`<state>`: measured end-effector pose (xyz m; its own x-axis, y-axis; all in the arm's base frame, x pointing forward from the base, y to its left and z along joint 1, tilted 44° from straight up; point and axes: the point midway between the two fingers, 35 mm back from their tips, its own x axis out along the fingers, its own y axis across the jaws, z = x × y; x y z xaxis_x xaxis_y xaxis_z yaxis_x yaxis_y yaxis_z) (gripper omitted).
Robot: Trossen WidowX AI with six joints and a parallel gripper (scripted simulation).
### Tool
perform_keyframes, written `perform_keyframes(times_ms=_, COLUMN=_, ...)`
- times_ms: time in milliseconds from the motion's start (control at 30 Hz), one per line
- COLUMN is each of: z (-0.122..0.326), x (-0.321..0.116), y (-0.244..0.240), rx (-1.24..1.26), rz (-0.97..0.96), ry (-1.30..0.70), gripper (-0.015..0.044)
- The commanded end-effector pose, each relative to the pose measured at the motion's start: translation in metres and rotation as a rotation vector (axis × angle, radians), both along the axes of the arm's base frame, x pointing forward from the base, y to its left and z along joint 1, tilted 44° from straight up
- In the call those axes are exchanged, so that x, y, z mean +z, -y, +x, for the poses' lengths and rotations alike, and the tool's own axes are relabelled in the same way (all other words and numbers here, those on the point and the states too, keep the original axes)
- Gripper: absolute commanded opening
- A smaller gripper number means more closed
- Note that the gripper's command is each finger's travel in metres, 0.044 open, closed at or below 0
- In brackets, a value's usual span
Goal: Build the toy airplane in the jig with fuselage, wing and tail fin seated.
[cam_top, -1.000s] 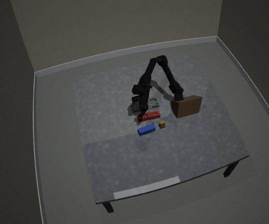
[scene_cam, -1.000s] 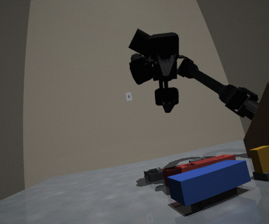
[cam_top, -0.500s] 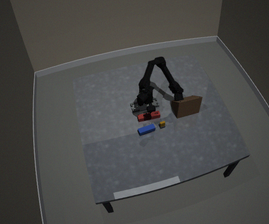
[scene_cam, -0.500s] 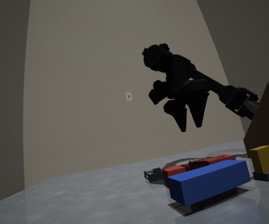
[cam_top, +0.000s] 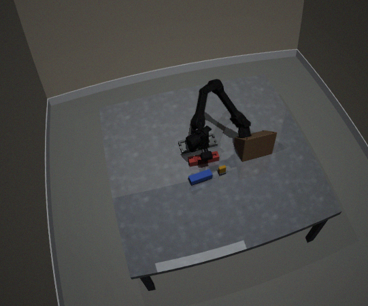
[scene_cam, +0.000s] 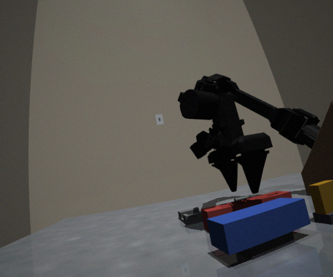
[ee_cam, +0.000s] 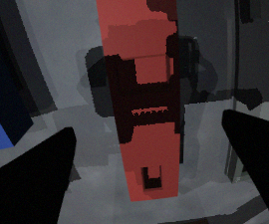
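Observation:
The red fuselage [cam_top: 201, 160] lies on the table in front of the grey jig cradle; it also shows in the exterior view [scene_cam: 246, 203] and in the wrist view [ee_cam: 143, 80], with dark sockets on its top. My gripper [scene_cam: 242, 190] hangs open and empty just above the fuselage's middle, its fingers apart on either side of it. The blue wing [cam_top: 200, 176] rests on a dark stand in front of the fuselage, also seen in the exterior view [scene_cam: 258, 223]. The yellow tail fin [cam_top: 222, 169] stands on its own stand to the right, also in the exterior view [scene_cam: 324, 196].
A brown box [cam_top: 255, 145] holds the arm's base at the right, close to the tail fin. The jig lies partly under the arm. A pale strip [cam_top: 201, 256] lies at the table's front edge.

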<state>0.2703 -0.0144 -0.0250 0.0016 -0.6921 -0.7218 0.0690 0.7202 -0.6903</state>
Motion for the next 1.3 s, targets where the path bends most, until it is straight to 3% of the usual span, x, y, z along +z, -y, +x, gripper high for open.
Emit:
perform_keyframes(times_ms=0, z=-0.001, x=-0.004, y=0.004, rx=0.005, rz=-0.005, ry=-0.004, gripper=0.044)
perform_keyframes(times_ms=1000, z=-0.002, x=-0.036, y=0.036, rx=0.005, rz=-0.008, ry=-0.004, gripper=0.044)
perform_keyframes(times_ms=1267, z=-0.002, x=-0.036, y=0.036, rx=0.005, rz=-0.008, ry=-0.004, gripper=0.023)
